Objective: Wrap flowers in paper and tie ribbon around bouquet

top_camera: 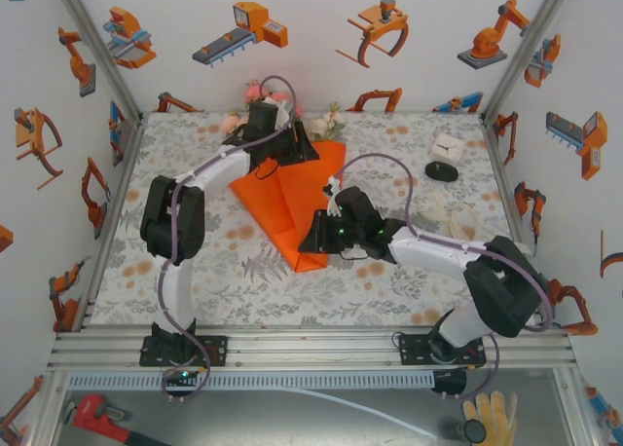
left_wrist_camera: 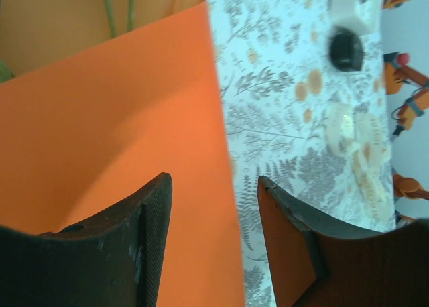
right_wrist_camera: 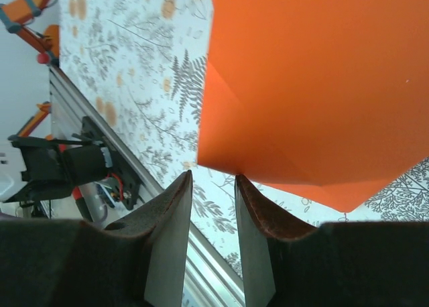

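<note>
The paper point(top_camera: 292, 212) looks light and crease-prone, best pinched at its edge; left tool point(left_wrist_camera: 213, 179) gapes empty, right tool point(right_wrist_camera: 213, 175) stands narrowly parted, empty.

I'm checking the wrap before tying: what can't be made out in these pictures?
Flowers: top view, partly hidden by the left gripper and the paper.
Stems: left wrist view, cut off by the top edge.
Ribbon: left wrist view, blurred; its ends cannot be traced.
Black object: top view, too small to identify.

Smooth matte paper point(top_camera: 292, 207), printed cloth point(top_camera: 253, 280)
</note>
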